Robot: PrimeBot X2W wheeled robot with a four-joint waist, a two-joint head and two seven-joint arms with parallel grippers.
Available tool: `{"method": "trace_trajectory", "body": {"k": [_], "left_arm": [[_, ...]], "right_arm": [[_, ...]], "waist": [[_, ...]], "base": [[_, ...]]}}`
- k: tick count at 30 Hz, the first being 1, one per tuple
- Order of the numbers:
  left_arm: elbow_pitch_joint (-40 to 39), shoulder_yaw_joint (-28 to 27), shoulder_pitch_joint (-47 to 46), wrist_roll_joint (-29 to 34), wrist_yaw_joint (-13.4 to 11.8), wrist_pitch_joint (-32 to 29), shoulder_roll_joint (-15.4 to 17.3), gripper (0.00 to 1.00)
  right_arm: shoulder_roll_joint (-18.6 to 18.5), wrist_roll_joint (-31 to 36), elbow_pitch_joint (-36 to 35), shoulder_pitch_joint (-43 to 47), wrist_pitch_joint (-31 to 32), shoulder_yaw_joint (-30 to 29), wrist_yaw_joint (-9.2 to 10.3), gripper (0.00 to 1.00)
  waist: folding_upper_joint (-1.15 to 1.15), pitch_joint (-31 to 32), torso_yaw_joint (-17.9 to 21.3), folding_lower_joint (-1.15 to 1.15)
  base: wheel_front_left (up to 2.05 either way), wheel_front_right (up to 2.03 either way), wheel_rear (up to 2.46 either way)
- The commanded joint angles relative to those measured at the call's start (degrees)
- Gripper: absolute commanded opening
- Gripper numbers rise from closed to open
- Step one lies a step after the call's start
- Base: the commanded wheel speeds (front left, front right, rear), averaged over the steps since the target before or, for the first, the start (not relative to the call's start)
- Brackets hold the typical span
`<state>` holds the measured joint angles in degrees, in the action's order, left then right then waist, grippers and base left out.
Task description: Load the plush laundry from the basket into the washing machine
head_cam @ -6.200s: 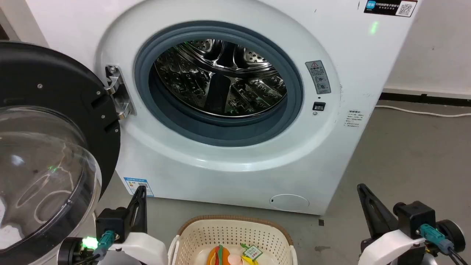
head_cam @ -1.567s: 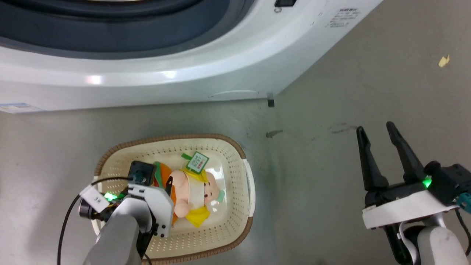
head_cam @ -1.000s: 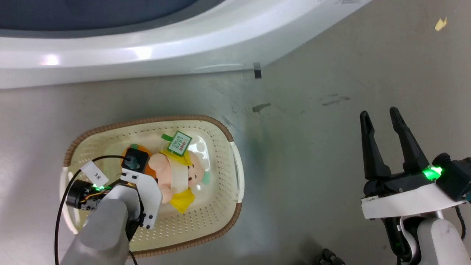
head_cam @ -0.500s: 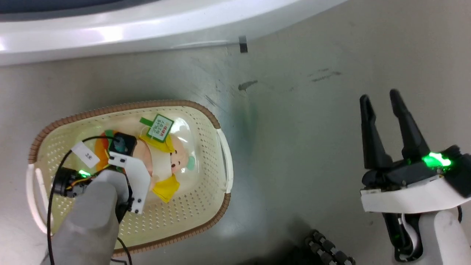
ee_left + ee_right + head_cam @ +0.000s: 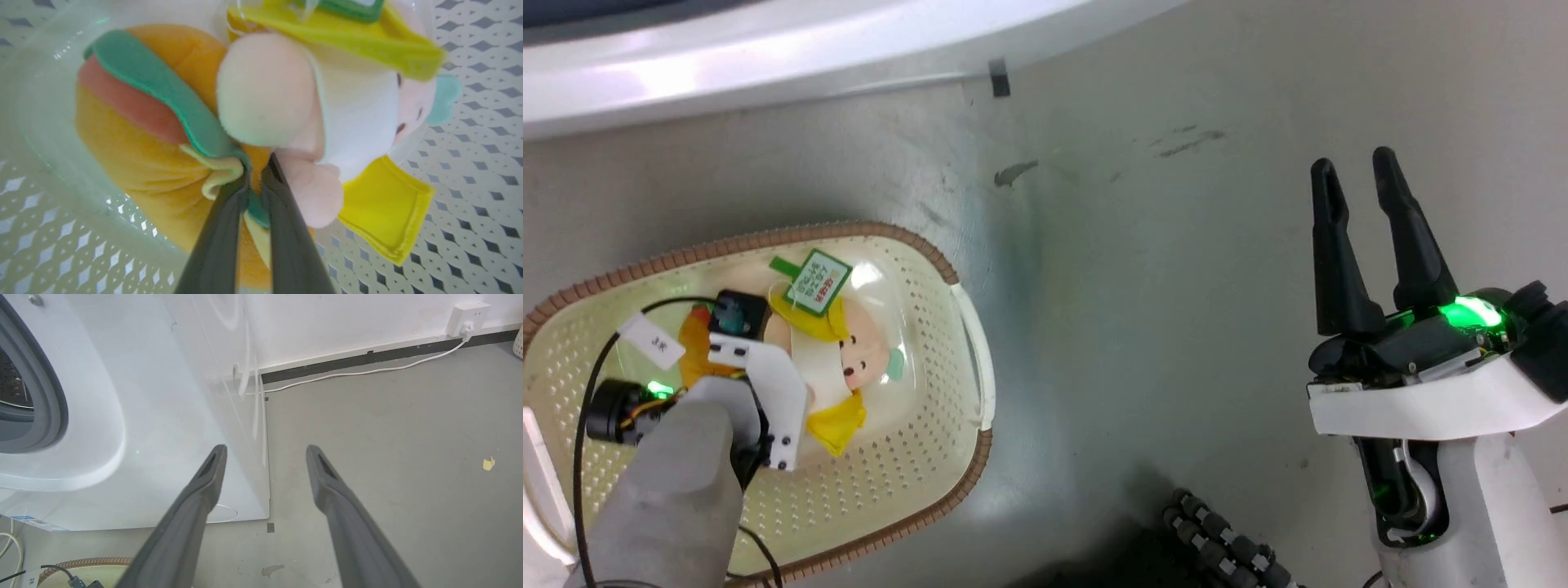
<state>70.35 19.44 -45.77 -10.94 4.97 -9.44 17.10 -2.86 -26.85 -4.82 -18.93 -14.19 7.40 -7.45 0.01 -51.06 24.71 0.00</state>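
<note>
The plush laundry (image 5: 849, 359), an orange bun with a pink figure, yellow bits and a green-white tag (image 5: 818, 282), lies in the cream basket (image 5: 931, 253) at the lower left of the head view. My left arm (image 5: 760, 392) reaches down over it and hides its fingers there. In the left wrist view my left gripper (image 5: 257, 167) is shut on the plush laundry (image 5: 155, 118), pinching the green and yellow layers beside the bun. My right gripper (image 5: 1356, 167) stands open over bare floor at the right. The washing machine (image 5: 768, 65) runs along the top edge, and its white front (image 5: 122, 416) shows beyond the right gripper (image 5: 266, 449).
Grey floor (image 5: 1135, 286) stretches between the basket and my right arm. A black and grey roller wheel of my base shows at the bottom edge. A white cable (image 5: 367, 371) runs along the wall to a socket (image 5: 466, 314). A yellow scrap (image 5: 487, 463) lies on the floor.
The whole head picture has shifted because the camera moved. My left gripper has come down and closed on the plush laundry in the basket. The right gripper has opened.
</note>
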Motion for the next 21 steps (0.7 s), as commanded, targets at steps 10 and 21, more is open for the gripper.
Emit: {"method": "trace_trajectory", "body": {"k": [10, 21], "left_arm": [[2.74, 0.56, 8.84, -4.05, 1.46, 10.53, -6.12, 0.00], [-3.25, 1.72, 17.00, -7.19, 2.46, 23.46, -9.72, 0.00]], "right_arm": [[-0.01, 5.32, 2.62, 3.32, -0.81, -2.54, -0.03, 1.00], [-0.01, 14.50, 8.58, 10.88, -0.81, -3.10, -0.03, 1.00]], "waist": [[-0.01, 19.18, -6.81, 0.00], [-0.01, 33.24, -15.15, 0.00]], "base": [[0.00, 0.00, 0.00], [0.00, 0.00, 0.00]]}}
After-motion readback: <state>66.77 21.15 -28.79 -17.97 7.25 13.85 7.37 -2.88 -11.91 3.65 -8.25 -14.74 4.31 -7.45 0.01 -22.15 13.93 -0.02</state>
